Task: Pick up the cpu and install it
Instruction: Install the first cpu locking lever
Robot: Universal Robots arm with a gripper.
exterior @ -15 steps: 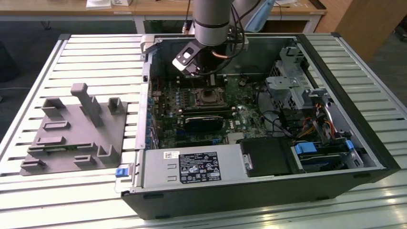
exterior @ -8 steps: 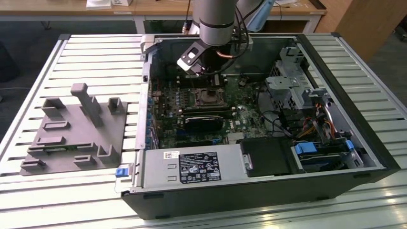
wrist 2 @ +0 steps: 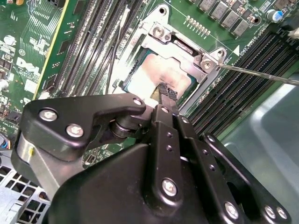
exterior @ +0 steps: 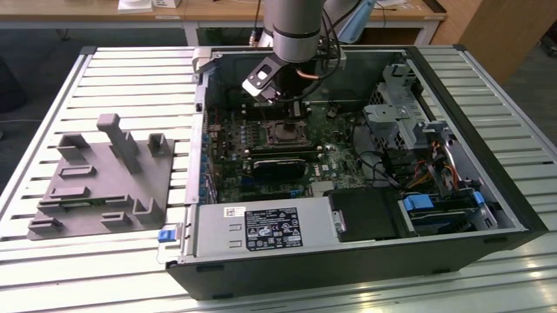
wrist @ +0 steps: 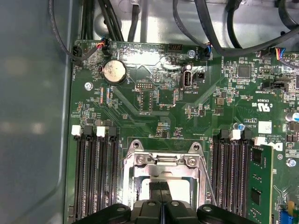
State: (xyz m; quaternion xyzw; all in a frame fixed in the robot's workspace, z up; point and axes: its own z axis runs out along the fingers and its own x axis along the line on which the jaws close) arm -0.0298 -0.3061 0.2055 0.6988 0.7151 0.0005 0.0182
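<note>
cpu (wrist 2: 156, 74) lies in the socket (wrist 2: 205, 63) under our gripper (wrist 2: 167, 92), which is clenched on nothing; we judge seating is in hand, needing it flat and square

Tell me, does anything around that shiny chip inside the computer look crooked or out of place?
Nothing looks broken. The chip lies within its metal frame, with the end effector at its edge. The one oddity is the thin wire lever, sticking out over the memory slots rather than tucked alongside.
</note>
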